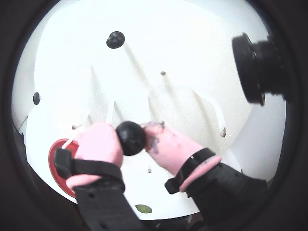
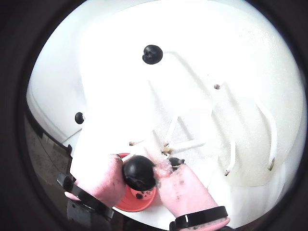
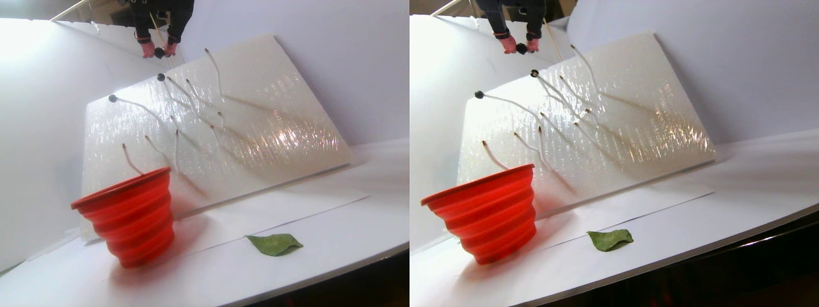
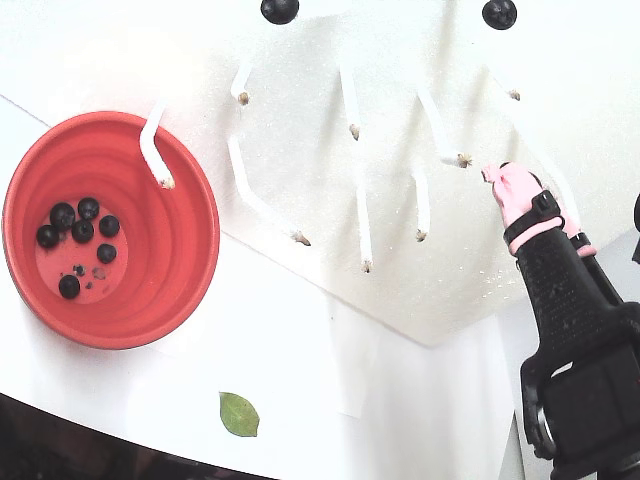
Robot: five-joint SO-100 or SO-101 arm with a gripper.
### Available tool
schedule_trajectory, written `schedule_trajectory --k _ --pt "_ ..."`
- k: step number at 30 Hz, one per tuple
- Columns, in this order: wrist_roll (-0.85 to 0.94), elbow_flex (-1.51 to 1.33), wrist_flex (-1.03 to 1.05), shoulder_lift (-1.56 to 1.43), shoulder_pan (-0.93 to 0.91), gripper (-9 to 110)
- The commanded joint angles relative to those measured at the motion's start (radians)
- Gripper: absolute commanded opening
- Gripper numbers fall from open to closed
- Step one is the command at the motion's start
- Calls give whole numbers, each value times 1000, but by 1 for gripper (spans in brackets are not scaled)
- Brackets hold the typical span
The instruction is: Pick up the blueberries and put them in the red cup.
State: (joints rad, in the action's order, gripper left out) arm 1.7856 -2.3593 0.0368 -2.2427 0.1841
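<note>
My gripper (image 1: 131, 139) has pink fingertips and is shut on one blue-black blueberry (image 1: 130, 137), held in the air in front of the white board; it also shows in the other wrist view (image 2: 139, 172). The red cup (image 2: 124, 201) stands below the gripper and holds several blueberries (image 4: 80, 232) on its flat bottom. In the fixed view the cup (image 4: 165, 205) is at the left and the gripper (image 4: 497, 173) far right. Two more blueberries (image 4: 280, 10) (image 4: 499, 13) hang on stems of the board. In the stereo pair view the gripper (image 3: 158, 51) is high above the cup (image 3: 131, 217).
A tilted white foam board (image 3: 269, 121) carries several thin white stems (image 4: 362, 225), most bare. A green leaf (image 4: 238, 413) lies on the white table in front of the cup. A black camera (image 1: 255, 67) juts in at the right of a wrist view.
</note>
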Motion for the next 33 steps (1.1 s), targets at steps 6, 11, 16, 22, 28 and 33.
schedule_trajectory --k 6,11,16,22,28,33 --pt "-23 -20 52 -126 66 11" --pt "-44 -43 86 -149 89 11" --pt "-54 -55 103 -147 112 11" --pt "-61 -78 107 -138 147 11" --pt "-86 -97 107 -114 187 11" --pt "-98 -87 101 -55 212 11"
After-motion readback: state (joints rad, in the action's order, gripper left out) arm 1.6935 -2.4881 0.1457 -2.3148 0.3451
